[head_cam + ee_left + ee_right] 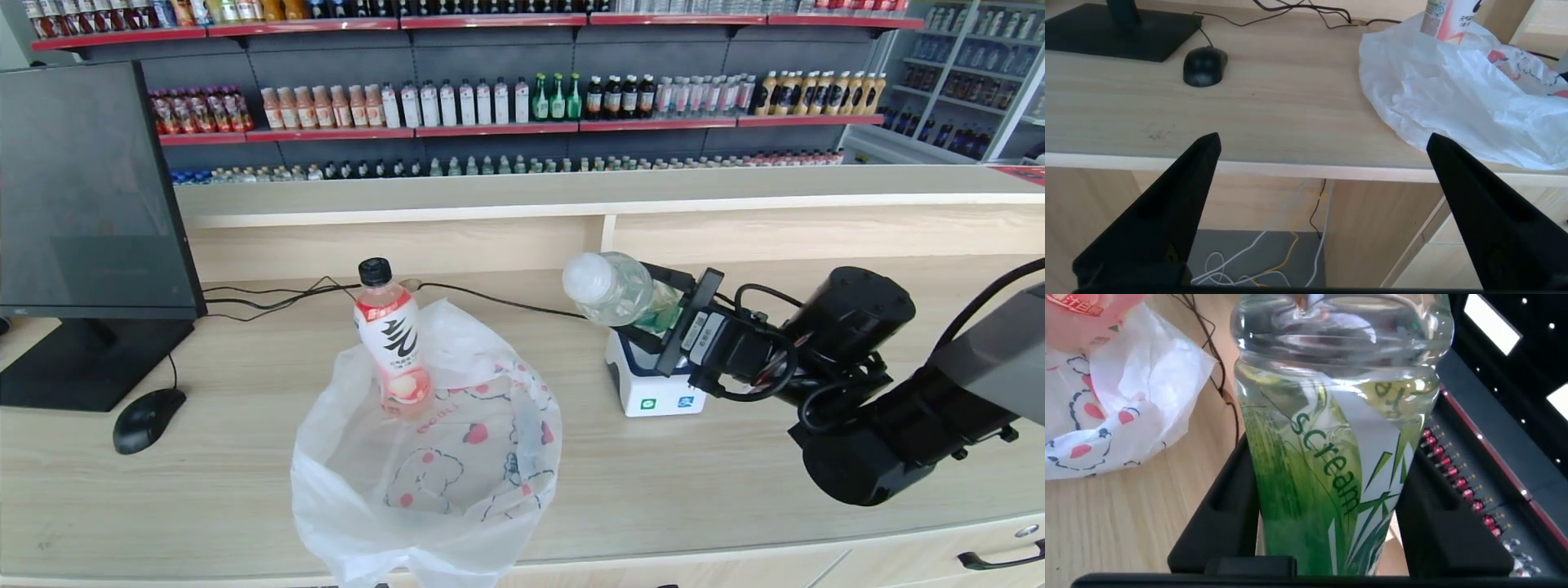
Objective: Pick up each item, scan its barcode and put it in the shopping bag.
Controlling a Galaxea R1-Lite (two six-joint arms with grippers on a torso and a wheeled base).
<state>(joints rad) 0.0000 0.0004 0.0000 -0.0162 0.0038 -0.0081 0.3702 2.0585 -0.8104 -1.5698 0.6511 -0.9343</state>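
Note:
My right gripper (663, 310) is shut on a clear bottle with a green label (616, 290), holding it on its side just above the white barcode scanner (653, 390). Up close, the green-label bottle (1331, 457) sits between my black fingers (1229, 498). A pink peach drink bottle (393, 349) with a black cap stands upright at the far rim of the open white shopping bag (441, 482). My left gripper (1323, 204) is open, held level in front of the counter edge, near the shopping bag (1462, 82).
A monitor (86, 204) on a black stand is at the far left, with a black mouse (147, 418) beside it. Cables (277, 298) run along the back of the wooden counter (694, 482). A raised ledge bounds the counter at the rear.

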